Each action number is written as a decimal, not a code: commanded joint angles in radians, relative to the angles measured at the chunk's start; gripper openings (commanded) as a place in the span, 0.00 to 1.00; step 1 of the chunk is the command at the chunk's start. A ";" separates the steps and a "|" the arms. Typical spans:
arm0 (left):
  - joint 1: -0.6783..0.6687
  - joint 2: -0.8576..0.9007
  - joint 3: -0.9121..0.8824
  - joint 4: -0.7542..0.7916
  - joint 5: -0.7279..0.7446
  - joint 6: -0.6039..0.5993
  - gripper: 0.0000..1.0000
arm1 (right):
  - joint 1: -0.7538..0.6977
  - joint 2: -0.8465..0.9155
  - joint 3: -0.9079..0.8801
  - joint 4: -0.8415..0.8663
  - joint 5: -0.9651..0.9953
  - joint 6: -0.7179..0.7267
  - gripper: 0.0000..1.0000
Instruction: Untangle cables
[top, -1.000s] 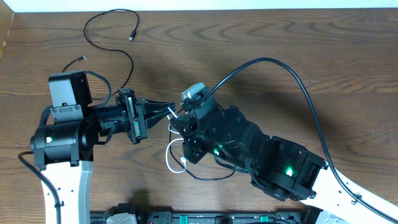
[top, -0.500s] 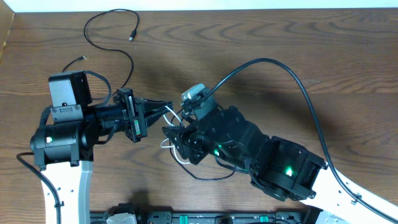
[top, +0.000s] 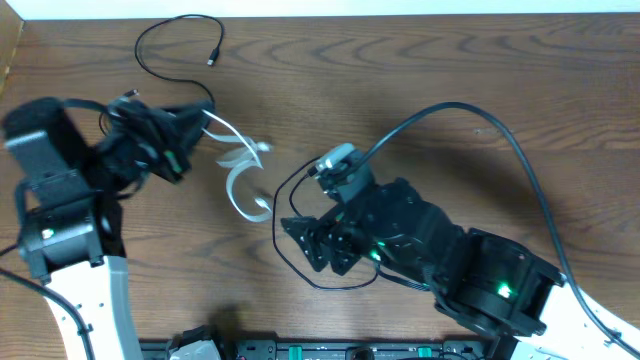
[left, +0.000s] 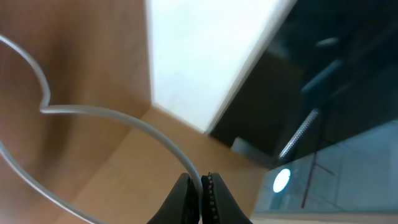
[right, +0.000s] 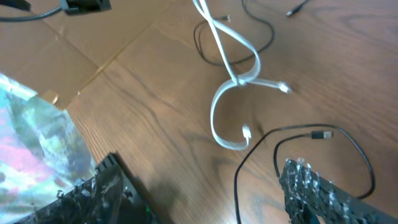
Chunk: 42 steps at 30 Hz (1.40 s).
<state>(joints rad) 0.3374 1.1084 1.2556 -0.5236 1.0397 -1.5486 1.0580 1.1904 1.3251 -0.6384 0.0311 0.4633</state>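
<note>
Wood-grain worktop (top: 560, 80), left end effector (left: 200, 186) pinched shut on white cable (right: 212, 118), right end effector (right: 202, 180) wide open, empty, pale wall (left: 205, 56) visible in left wrist view

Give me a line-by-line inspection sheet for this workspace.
surface: wooden table, grain showing.
job's things: white cable hangs looped from the left gripper; far black cable lies at the table's far left; near black cable loops beside the right gripper.
clutter: black electronics with green connectors along the near edge; a crinkled shiny bag.
grippers: left gripper shut on the white cable; right gripper open, holding nothing.
cables: thick arm cable arcs over the right arm.
surroundings: white strip beyond the far edge.
</note>
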 joint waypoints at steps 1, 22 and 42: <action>0.090 0.008 0.017 0.085 -0.006 0.011 0.08 | -0.005 -0.012 -0.001 -0.015 0.023 -0.005 0.79; 0.414 0.205 0.017 0.344 -0.692 0.266 0.08 | -0.005 0.015 -0.001 -0.139 0.077 -0.008 0.81; 0.372 0.574 0.126 0.579 -1.000 1.067 0.08 | -0.006 0.194 -0.001 -0.056 0.177 -0.008 0.88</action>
<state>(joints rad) 0.7238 1.6169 1.3624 0.0490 0.0925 -0.6991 1.0580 1.3571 1.3247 -0.7128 0.1837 0.4625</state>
